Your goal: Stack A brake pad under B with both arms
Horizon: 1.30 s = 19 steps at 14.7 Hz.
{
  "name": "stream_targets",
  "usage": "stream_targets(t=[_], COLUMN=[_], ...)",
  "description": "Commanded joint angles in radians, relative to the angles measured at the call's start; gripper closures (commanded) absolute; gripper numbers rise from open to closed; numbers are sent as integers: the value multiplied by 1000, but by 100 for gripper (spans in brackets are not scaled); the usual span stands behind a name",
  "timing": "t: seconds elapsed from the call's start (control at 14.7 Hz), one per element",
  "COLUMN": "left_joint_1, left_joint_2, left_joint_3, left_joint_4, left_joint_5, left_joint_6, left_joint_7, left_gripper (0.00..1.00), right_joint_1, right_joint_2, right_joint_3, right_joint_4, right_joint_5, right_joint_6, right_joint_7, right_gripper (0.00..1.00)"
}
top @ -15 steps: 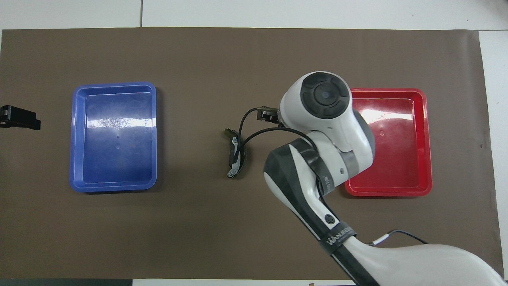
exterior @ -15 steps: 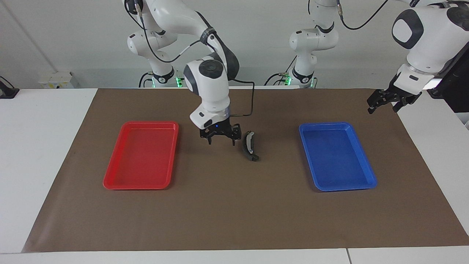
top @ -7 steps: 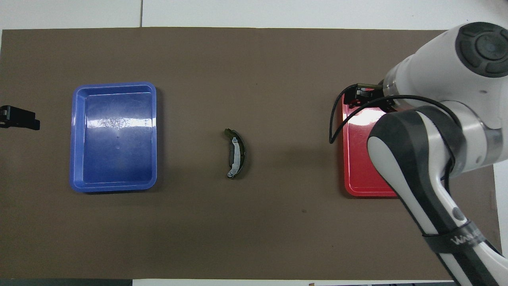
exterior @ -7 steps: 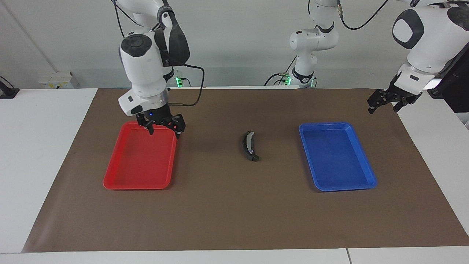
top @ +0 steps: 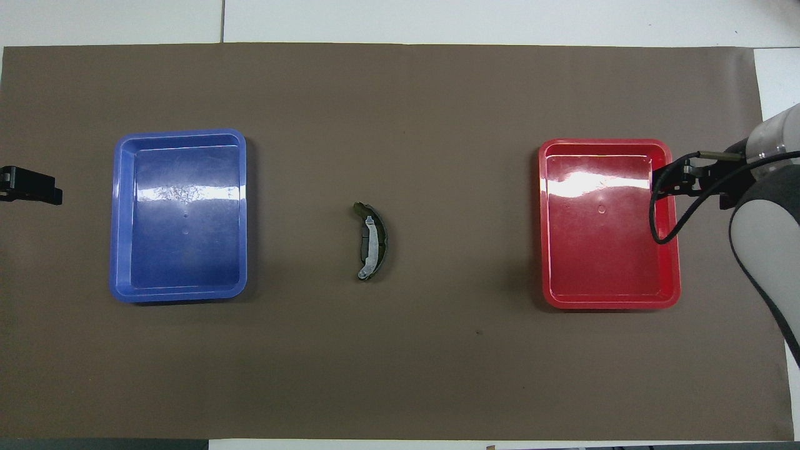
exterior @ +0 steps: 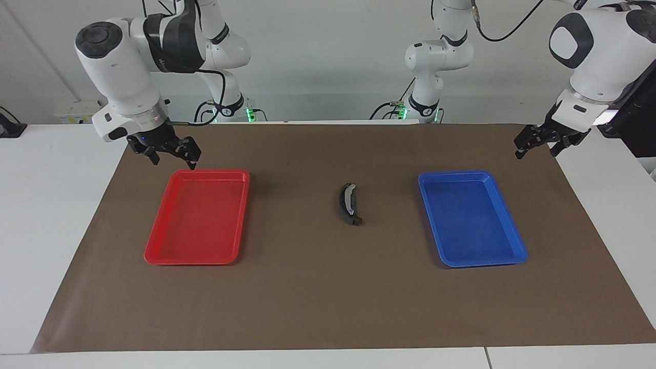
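B (exterior: 349,204) lay on the A brake pad (top: 364,240), well apart from both grippers. The right gripper (exterior: 167,152) and left gripper (exterior: 542,143) hung open and empty, probably because stacking was done.

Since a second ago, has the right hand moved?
Yes. The right hand has swung from beside the stacked brake pads, across the red tray, to that tray's outer corner nearest the robots.

Right pincer (exterior: 168,152) raised at right arm's end of counter, fingers spread apart, empty. Left pincer (exterior: 542,141) hangs raised at left arm's end, fingers parted, empty, arm waiting.
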Motion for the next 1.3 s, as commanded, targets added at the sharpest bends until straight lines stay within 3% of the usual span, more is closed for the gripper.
stream_targets(t=[0.0, 0.41, 0.68, 0.82, 1.23], left_joint_1=[6, 6, 6, 6, 6], left_joint_2=[-15, -15, -15, -15, -15], left_joint_3=[-2, -2, -2, 0, 0], left_joint_4=[-3, -3, -3, -3, -3], left_joint_5=[-2, -2, -2, -2, -2], left_joint_6=[-7, -7, -7, -7, -7], left_joint_7=[-11, -11, -11, -11, -11], left_gripper=[1, 1, 1, 1, 1], right_joint_1=[-55, -41, -42, -84, -87], right_joint_2=[-47, 10, 8, -1, -1], right_joint_3=[14, 27, 34, 88, 90], right_joint_4=[-17, 198, 192, 183, 180], right_joint_5=[3, 3, -2, 1, -1], right_joint_6=[-12, -182, -176, -176, -179], right_joint_7=[-71, -58, -56, -53, -55], right_gripper=[0, 0, 0, 0, 0])
